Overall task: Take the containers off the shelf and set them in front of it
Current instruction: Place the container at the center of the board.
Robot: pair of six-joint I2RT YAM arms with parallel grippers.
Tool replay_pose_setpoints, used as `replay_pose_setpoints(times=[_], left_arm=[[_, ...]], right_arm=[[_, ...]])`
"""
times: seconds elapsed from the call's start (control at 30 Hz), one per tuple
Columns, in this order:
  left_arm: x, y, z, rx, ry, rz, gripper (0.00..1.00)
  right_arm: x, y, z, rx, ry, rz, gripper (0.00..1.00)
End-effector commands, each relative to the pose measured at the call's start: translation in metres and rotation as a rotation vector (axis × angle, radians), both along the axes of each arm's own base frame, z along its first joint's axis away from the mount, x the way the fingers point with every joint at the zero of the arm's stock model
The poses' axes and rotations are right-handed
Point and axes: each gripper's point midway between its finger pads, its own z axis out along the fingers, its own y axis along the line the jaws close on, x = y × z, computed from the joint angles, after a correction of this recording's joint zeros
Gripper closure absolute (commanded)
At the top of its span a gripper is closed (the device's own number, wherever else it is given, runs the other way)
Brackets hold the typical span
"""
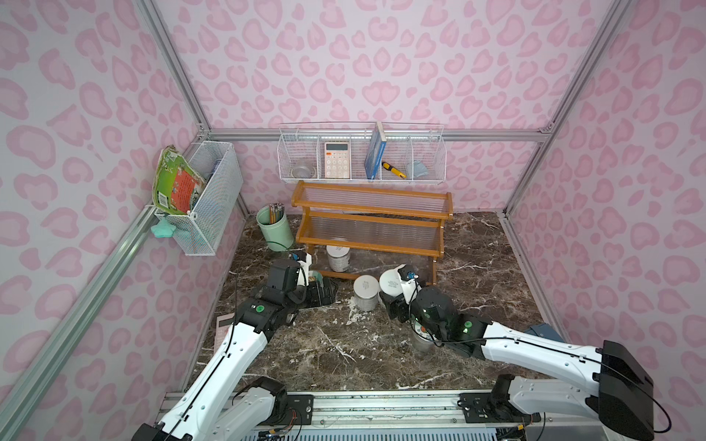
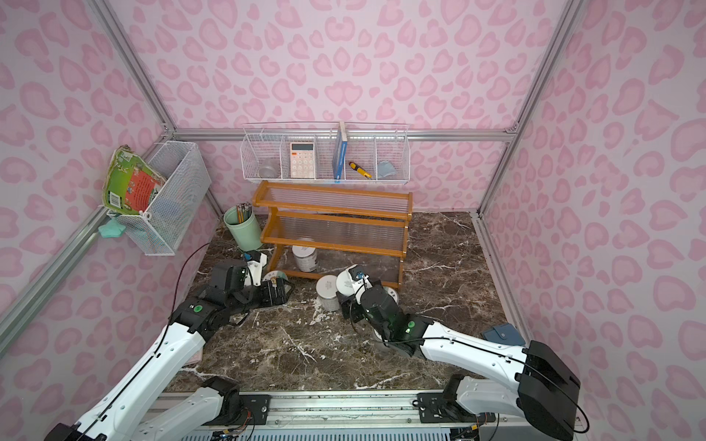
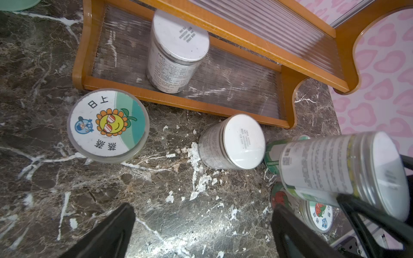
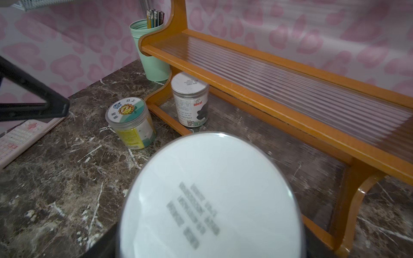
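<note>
right hand (image 1: 389, 298) is clamped on a tilted white-lid jar (image 1: 390, 281), 3 o'clock of the standing jar (image 1: 366, 286). The robot should level it before lowering to the desk (image 1: 344, 362). left hand (image 3: 201, 223) open, empty.

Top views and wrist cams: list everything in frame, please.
table: 1, dark marble
shelf: 1, orange-brown wood, back of table
white-lid jars: 3, clear; one on shelf's bottom tier, one on table in front, one held tilted
picture-lid jars: 3; sunflower one by shelf's left foot, two further right, partly hidden
pencil cup: 1, mint green, left of shelf
wire baskets: 2, white; back wall, left wall
calculator, blue book, yellow cutter: 1 each, back basket
snack bag: 1, green-red, left basket
left hand: open, empty
right hand: shut on a white-lid jar
</note>
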Motion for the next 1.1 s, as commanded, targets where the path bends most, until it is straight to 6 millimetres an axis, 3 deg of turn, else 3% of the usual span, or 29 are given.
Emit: replay_pose_setpoints(times=[0.0,0.23,0.43,0.73,1.07], left_arm=[[-0.001,0.0,0.0,-0.005,0.002,-0.001,0.01],[-0.003,0.002,0.0,0.002,0.0,0.004,0.01],[-0.004,0.004,-0.001,0.008,0.002,0.013,0.01],[-0.007,0.008,-0.003,0.022,0.008,0.026,0.01],[-0.012,0.013,-0.002,0.034,0.008,0.039,0.01]], right_arm=[[-0.014,0.002,0.0,-0.009,-0.012,0.02,0.38],[-0.055,0.024,-0.018,0.012,-0.016,0.224,0.38],[-0.074,0.041,-0.034,0.026,-0.047,0.378,0.38],[-0.077,0.065,-0.054,0.0,-0.056,0.462,0.37],[-0.062,0.076,-0.068,0.015,-0.045,0.489,0.37]])
